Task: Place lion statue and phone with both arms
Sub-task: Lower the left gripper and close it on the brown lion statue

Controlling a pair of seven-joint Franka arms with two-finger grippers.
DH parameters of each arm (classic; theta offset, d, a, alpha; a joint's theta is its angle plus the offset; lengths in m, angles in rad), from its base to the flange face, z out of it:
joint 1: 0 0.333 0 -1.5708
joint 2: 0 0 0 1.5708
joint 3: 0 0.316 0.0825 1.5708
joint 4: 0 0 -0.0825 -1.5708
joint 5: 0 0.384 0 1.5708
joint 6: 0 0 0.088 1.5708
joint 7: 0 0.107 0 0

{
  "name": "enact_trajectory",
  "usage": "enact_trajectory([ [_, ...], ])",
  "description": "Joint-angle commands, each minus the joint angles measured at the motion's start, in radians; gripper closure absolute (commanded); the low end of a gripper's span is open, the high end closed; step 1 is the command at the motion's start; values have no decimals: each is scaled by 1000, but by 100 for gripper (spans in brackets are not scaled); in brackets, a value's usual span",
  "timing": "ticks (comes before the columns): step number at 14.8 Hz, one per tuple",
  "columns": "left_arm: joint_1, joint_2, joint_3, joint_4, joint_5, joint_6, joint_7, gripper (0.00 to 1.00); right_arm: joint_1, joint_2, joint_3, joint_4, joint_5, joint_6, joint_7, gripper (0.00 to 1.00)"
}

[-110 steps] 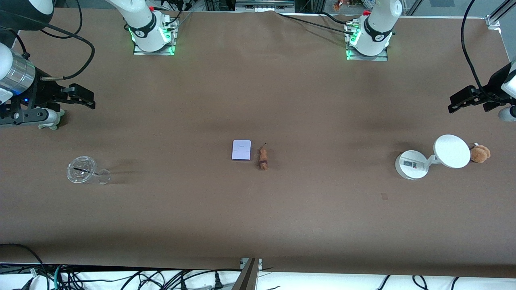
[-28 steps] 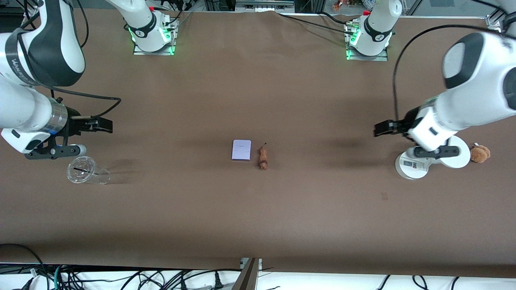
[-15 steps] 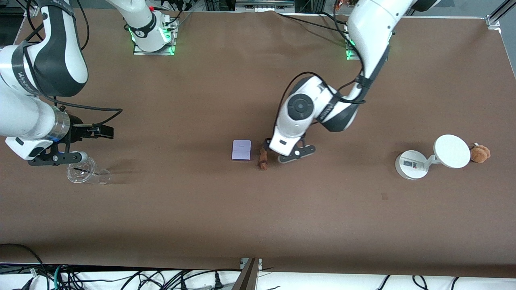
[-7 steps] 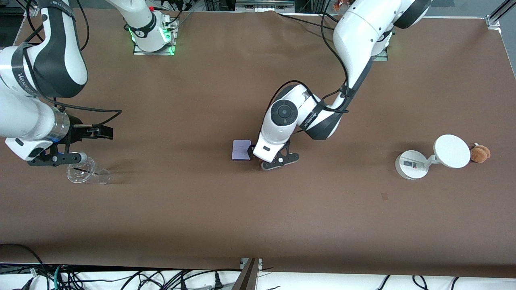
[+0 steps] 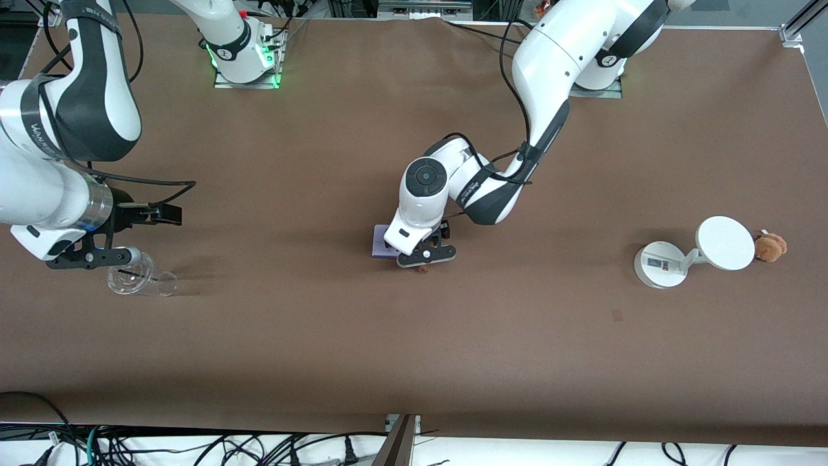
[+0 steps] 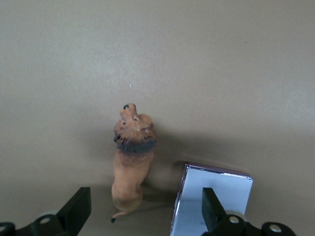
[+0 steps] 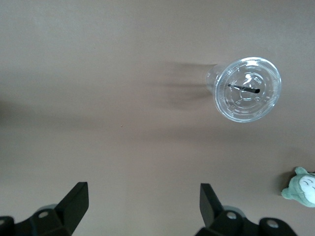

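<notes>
The small brown lion statue (image 6: 130,162) lies on the brown table beside the pale lavender phone (image 6: 216,194), at mid-table. My left gripper (image 6: 145,212) hangs open just above them: the lion's tail end sits between its fingers, and one finger (image 6: 211,211) is over the phone's edge. From the front, the left hand (image 5: 414,249) covers most of both; only a strip of the phone (image 5: 378,249) and the lion's head (image 5: 424,269) show. My right gripper (image 5: 167,215) waits open and empty (image 7: 142,206) near the right arm's end of the table.
A clear lidded cup with a straw (image 5: 132,277) (image 7: 246,88) lies under the right hand, with a green plush (image 7: 301,189) close by. A white round-based device with a disc (image 5: 666,264) and a tan plush toy (image 5: 771,246) stand toward the left arm's end.
The left arm has swung in from its end of the table to the centre and come down over the lion and phone. The right arm has come down a little way.
</notes>
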Motion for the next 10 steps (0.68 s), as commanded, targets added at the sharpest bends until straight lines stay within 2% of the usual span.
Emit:
enact_trajectory([
  [1,-12,15,15,34,23,-12,64,11,-3,20,4,16,-1,8,-3,0],
  [4,-9,20,15,31,23,-13,127,33,4,35,7,16,2,35,1,0],
  [6,-7,23,15,31,23,-13,151,43,8,54,10,16,28,54,4,0],
  [10,-7,27,15,34,21,-13,161,45,44,114,10,15,60,127,11,0],
])
